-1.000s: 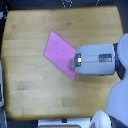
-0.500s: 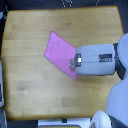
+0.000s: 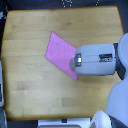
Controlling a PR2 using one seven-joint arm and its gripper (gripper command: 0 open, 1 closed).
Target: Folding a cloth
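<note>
The pink-magenta cloth (image 3: 60,52) lies flat on the wooden tabletop (image 3: 30,75), turned like a diamond near the middle. My gripper (image 3: 73,63) comes in from the exterior view's right and sits over the cloth's lower right edge. The bulky grey-white forearm (image 3: 97,60) covers that part of the cloth. The fingertips are blurred and partly hidden, so I cannot tell whether they are open or shut.
The tabletop's edges show on all sides. A white rounded robot body part (image 3: 117,107) fills the lower right corner. Dark objects (image 3: 67,3) sit beyond the table's far edge at the top.
</note>
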